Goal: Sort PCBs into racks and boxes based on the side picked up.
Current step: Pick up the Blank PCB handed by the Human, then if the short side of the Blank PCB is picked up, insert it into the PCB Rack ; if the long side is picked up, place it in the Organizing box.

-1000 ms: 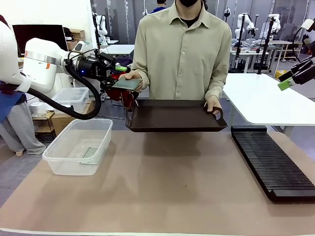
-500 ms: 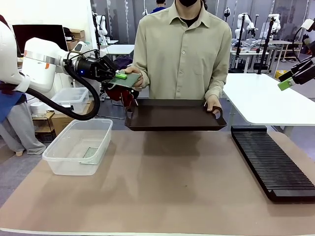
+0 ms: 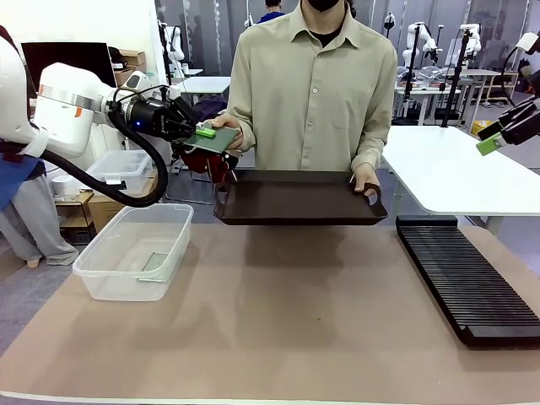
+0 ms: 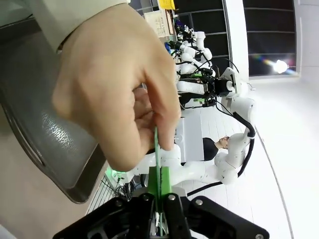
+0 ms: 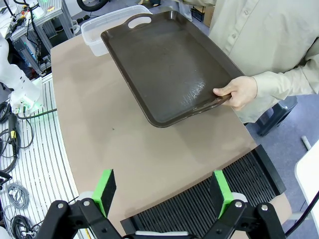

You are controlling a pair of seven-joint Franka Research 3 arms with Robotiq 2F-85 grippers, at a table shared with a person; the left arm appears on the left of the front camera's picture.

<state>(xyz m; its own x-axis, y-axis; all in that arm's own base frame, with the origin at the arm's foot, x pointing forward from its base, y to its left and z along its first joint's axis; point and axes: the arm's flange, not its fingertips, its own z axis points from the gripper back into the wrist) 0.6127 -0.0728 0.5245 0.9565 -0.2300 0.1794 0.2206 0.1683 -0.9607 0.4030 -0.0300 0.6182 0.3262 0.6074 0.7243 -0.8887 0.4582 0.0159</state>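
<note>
A green PCB (image 3: pixel 218 140) is held out flat in the person's hand (image 3: pixel 229 131), above the left end of the brown tray. My left gripper (image 3: pixel 201 132) is shut on the board's near edge while the hand still grips it. In the left wrist view the PCB (image 4: pixel 158 167) is edge-on between my left gripper's (image 4: pixel 158 201) closed fingers, with the hand (image 4: pixel 114 94) wrapped around its far end. A second green PCB (image 3: pixel 154 261) lies in the clear box (image 3: pixel 110 283). The black rack (image 3: pixel 468 283) lies at the right. My right gripper (image 5: pixel 163 188) hangs open and empty above the rack (image 5: pixel 224 196).
The person holds a dark brown tray (image 3: pixel 295 202) over the table's far edge with the other hand (image 3: pixel 368 179); the tray (image 5: pixel 164 64) has nothing on it. My right gripper (image 3: pixel 498 135) is high at the far right. A white table (image 3: pixel 456 173) stands behind the rack.
My left gripper has closed onto the PCB in the person's hand; a second ago its jaws were still apart at the board's edge. The right arm has not moved.
</note>
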